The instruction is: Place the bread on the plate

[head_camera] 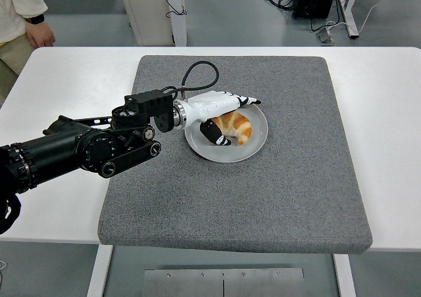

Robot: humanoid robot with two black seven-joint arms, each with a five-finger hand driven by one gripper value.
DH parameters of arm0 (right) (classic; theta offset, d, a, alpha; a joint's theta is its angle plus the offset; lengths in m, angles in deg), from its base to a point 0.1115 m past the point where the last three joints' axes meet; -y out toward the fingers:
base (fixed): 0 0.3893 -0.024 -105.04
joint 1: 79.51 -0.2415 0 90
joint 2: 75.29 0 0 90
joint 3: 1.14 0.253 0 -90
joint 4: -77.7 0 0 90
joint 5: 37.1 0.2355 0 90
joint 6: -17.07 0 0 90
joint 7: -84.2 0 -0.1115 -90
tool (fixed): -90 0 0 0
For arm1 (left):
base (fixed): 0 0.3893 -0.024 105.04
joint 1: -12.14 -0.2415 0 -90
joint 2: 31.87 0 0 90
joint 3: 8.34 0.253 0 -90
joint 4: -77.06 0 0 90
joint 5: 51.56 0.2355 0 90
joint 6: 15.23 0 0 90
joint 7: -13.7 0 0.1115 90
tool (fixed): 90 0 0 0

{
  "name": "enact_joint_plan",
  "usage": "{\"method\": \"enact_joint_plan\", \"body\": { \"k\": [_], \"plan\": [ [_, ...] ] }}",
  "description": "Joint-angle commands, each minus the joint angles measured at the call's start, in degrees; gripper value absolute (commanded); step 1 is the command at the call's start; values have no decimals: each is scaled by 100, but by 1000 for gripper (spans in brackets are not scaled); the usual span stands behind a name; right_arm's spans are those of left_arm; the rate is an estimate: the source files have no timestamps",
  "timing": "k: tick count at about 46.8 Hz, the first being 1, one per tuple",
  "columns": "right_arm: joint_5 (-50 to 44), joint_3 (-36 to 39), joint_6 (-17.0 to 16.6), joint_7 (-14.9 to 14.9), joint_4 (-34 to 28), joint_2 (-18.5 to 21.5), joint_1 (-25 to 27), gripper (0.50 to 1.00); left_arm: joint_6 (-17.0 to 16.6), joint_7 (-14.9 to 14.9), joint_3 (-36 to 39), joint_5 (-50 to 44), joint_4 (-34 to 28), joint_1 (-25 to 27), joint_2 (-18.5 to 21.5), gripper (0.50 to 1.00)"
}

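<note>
So the left arm comes in from the left edge of the white table (395, 146) and reaches out over the grey mat (276, 198) that covers most of the middle. The left hand (220, 110) is white with black tips and sits right over the left side of the round grey plate (258, 139), which is on the mat a bit toward the far edge of the table. The bread (237, 126), a golden croissant-looking piece, is lying on the plate, roughly in the middle of it. The fingers (248, 101) look stretched out and spread flat above the bread, pointing toward the right edge, not wrapped around it. The thumb (215, 134) hangs down on the near side of the bread, right next to it, and honestly I can't tell if it's touching. A black cable (197, 70) loops up from the wrist toward the far edge. At the far left corner there's 1 person (23, 14) standing in a light-coloured top, with a hand hanging just past the table edge.
</note>
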Motion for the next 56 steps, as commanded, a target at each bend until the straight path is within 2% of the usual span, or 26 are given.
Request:
{"method": "enact_joint_plan", "body": {
  "k": [1,8,16,26,40,56],
  "plan": [
    [0,0,1,0,0,0,0,1000,4,1,-5,-3,-39,37,40,971],
    [0,0,1,0,0,0,0,1000,57,27,-75,-240,-293,257,171,971],
    [0,0,-8,0,0,0,0,1000,347,361,-84,-1206,-461,767,356,971],
    [0,0,1,0,0,0,0,1000,444,361,-93,-1928,-452,1347,576,971],
    [0,0,-8,0,0,0,0,1000,444,326,-743,-3158,-399,1374,901,972],
    [0,0,-8,0,0,0,0,1000,435,300,-998,-4274,31,1163,954,972]
  ]
}}
